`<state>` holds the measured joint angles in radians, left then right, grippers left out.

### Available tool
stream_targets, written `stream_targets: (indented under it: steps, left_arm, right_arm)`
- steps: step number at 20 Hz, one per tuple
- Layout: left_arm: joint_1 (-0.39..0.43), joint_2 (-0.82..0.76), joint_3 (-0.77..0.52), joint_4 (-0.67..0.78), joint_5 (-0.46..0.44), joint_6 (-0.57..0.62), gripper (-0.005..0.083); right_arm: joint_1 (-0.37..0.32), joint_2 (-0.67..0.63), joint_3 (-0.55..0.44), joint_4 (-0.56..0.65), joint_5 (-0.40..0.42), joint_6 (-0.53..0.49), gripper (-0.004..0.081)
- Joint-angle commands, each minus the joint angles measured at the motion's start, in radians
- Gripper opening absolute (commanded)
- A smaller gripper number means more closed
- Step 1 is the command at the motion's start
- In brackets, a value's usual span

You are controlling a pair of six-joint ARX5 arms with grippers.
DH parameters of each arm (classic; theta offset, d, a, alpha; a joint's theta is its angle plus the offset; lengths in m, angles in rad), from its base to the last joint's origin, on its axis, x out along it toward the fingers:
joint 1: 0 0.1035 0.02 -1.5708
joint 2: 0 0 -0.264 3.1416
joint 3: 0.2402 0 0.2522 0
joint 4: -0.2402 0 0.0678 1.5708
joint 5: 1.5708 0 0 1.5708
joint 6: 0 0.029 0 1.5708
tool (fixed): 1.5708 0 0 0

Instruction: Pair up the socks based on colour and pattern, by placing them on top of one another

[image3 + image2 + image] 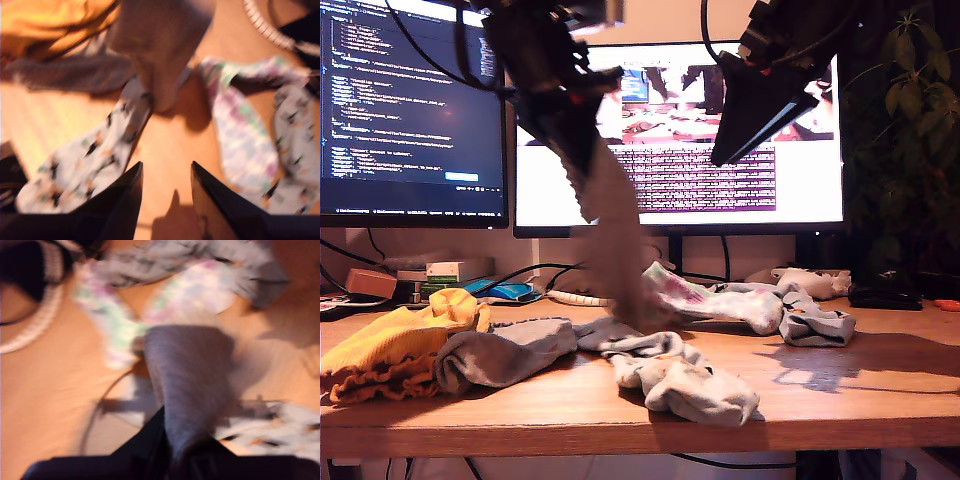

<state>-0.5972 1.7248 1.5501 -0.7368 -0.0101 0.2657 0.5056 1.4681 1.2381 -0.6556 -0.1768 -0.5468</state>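
Socks lie across the surface (880, 400): a frilly-cuffed pair (410, 350) at the exterior view's lower left, printed sock (685, 380) centre, another sock (615, 240) hanging above it.

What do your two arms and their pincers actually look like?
Both are black. My first gripper is bulky and dark, with small red accents and black cables looping above it. My second gripper has two flat, pointed black fingers; in the exterior view it forms a long tapered wedge.

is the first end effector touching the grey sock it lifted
Touching. The first wrist view shows the grey sock running straight into my first end effector; the exterior view shows it hanging from that arm.
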Motion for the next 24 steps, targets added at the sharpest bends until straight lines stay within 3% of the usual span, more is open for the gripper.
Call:
stream_targets:
  steps: [1, 4, 13, 16, 18, 20, 22, 24]
  left_arm:
    - [0.0, 0.014, 0.01, -0.049, 0.0, 0.005, -0.0024]
    - [0.0, 0.014, 0.044, -0.156, -0.027, 0.006, -0.0024]
    - [-0.014, 0.014, 0.271, -0.597, -0.019, -0.001, -0.0024]
    - [-0.014, 0.014, 0.273, -0.62, 0.002, 0.02, -0.0024]
    - [-0.015, 0.014, 0.273, -0.62, 0.006, 0.178, -0.0024]
    - [-0.007, 0.025, 0.272, -0.616, 0.03, 0.248, -0.0024]
    - [0.021, 0.039, 0.269, -0.623, 0.09, 0.286, -0.0024]
    - [0.021, 0.042, 0.267, -0.623, 0.206, 0.326, -0.0024]
  right_arm:
    - [0.005, -0.007, 0.01, -0.005, -0.007, 0.008, 0.0244]
    - [0.002, -0.008, 0.01, 0.003, -0.007, 0.024, -0.0017]
    - [0.002, -0.008, 0.01, 0.021, -0.008, 0.024, -0.001]
    - [0.002, -0.008, 0.01, 0.034, -0.008, 0.024, -0.001]
    - [0.002, -0.008, 0.01, 0.036, -0.008, 0.024, -0.001]
    - [0.002, -0.008, 0.01, 0.038, -0.008, 0.024, -0.001]
    - [-0.006, -0.008, 0.01, 0.04, -0.008, 0.024, -0.001]
    - [-0.016, -0.008, 0.01, 0.047, -0.009, 0.024, -0.001]
